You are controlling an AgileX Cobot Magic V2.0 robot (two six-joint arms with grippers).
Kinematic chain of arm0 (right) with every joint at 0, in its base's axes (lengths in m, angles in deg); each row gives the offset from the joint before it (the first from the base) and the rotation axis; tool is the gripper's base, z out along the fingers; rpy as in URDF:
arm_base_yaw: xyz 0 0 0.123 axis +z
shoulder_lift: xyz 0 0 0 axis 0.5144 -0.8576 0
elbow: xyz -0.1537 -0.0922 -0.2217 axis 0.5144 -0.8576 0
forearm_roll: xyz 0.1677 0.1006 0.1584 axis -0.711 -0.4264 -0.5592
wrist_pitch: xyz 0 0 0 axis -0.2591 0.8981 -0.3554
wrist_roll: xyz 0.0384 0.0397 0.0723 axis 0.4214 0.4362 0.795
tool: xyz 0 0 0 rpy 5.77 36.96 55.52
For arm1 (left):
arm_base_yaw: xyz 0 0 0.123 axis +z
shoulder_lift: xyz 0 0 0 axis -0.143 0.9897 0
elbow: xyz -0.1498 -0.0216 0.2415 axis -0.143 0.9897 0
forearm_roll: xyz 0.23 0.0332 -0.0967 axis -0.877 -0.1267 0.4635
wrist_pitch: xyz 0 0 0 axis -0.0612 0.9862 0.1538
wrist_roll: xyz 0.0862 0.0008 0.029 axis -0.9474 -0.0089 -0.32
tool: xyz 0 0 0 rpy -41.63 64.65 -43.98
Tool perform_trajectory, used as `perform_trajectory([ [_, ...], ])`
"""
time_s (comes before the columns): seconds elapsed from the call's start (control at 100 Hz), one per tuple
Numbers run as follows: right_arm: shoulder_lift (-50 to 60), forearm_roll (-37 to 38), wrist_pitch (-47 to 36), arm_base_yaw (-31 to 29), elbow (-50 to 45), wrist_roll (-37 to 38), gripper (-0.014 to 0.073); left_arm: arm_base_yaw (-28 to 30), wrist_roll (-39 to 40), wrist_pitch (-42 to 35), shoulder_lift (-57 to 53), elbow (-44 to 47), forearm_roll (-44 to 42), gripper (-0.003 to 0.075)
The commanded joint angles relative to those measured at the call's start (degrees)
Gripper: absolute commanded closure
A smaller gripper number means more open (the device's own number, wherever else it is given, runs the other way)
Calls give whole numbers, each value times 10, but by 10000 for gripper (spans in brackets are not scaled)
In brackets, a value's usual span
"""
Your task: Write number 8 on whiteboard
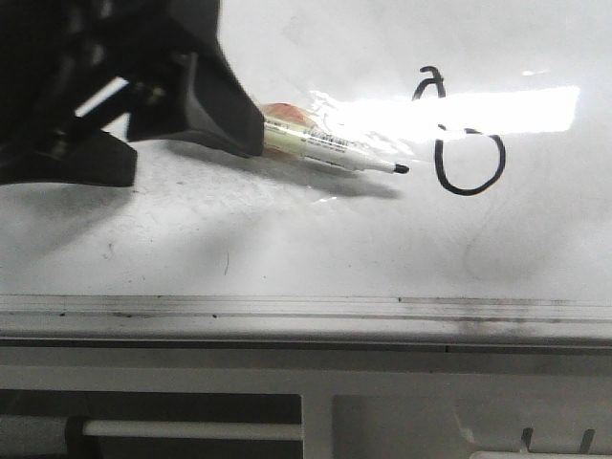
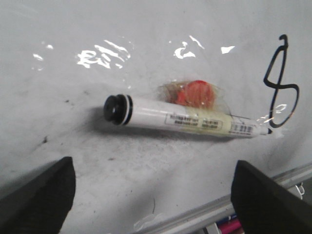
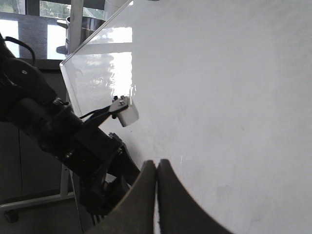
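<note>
**Figure drawn, marker laid down on the board**

The number 8 (image 1: 457,134) stands in thin black line on the whiteboard (image 1: 287,249), a small narrow loop over a rounder one, out toward the right of my front view and well above the grey rail (image 1: 306,308). Just beside it lies the marker (image 2: 180,118), flat on the board with its uncapped tip (image 1: 401,169) pointing at the lower loop, and something round and red (image 2: 196,93) shows behind its barrel. My left gripper (image 2: 153,195) hangs over the marker with its fingers spread wide and nothing between them. My right gripper (image 3: 156,195) sits at the far side of the board, its fingers pressed together and empty. I judge the writing done and the pen released; what remains is to lift the left arm straight clear without nudging the marker into the wet ink
</note>
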Motion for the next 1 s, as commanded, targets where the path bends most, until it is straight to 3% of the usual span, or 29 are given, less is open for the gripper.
perform_trajectory([
  [0.0,15,-8,-31,-3,18,0,657,-13,5,0,-60,5,13,149],
  [0.13,58,31,-28,-3,-7,0,656,-23,2,2,-160,35,13,288],
  [0.34,192,122,-72,-3,-139,100,655,-32,-2,22,-343,92,13,737],
  [0.63,358,123,-108,-3,-258,101,657,-32,-3,32,-494,159,12,741],
  [0.99,372,123,-105,-3,-262,101,657,-32,-3,32,-501,178,12,741],
])
